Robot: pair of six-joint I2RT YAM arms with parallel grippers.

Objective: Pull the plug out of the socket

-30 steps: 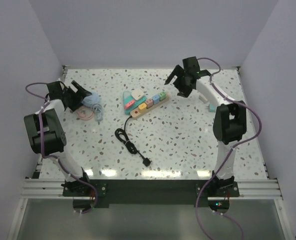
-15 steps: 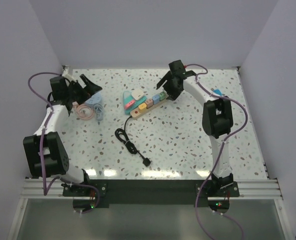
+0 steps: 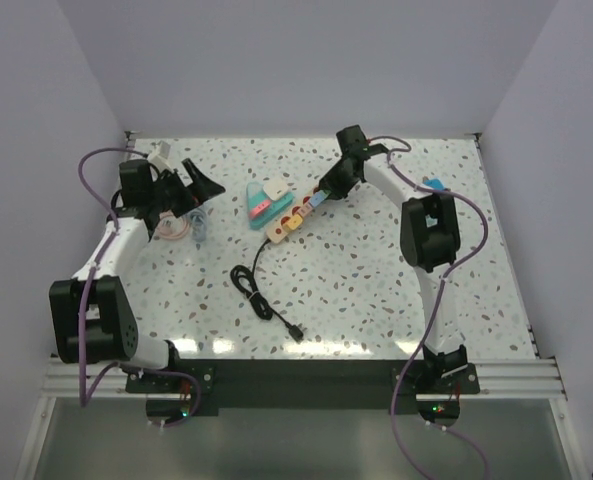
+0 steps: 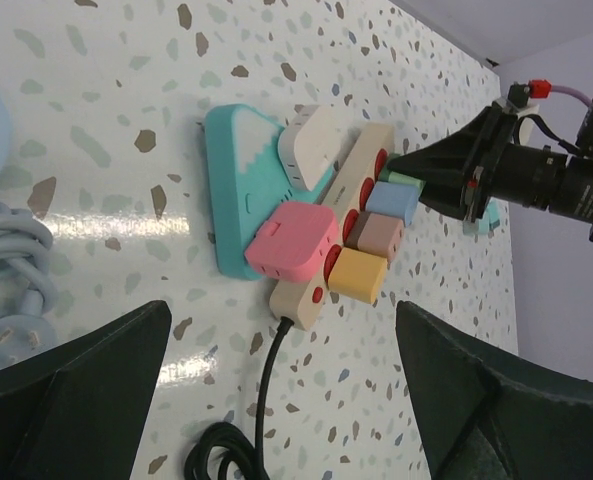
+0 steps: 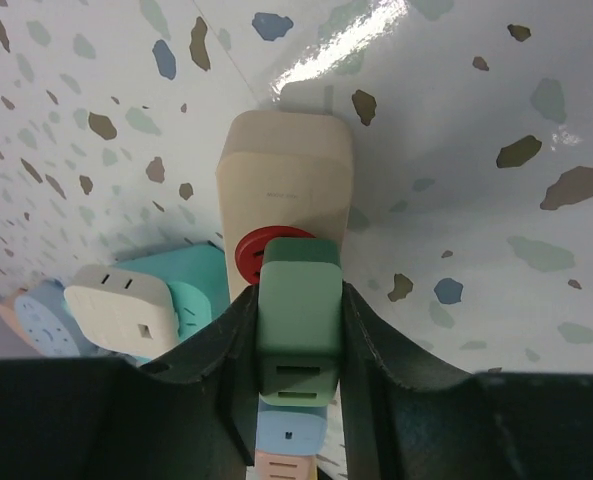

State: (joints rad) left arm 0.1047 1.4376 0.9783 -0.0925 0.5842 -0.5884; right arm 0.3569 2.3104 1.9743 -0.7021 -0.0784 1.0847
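The socket (image 3: 288,224) is a pale wooden strip (image 5: 286,170) with red round faces, lying at the table's middle back with several coloured plugs in it. My right gripper (image 5: 298,295) is shut on the green plug (image 5: 298,310) at the strip's far end, one finger on each side of it. The left wrist view shows the same grip on the green plug (image 4: 401,181) by the right gripper (image 4: 431,180). My left gripper (image 3: 191,185) hangs open left of the socket (image 4: 294,293), holding nothing.
Blue (image 4: 391,203), brownish (image 4: 376,237) and yellow plugs sit along the strip, beside a teal block (image 4: 241,170) with a pink and a white plug (image 4: 311,145). A black cable (image 3: 261,290) coils toward the front. A pale blue cable bundle (image 3: 181,222) lies under the left arm.
My right gripper came down from the right to the strip's far end and closed on the green plug. The left arm swung nearer the socket, jaws still open.
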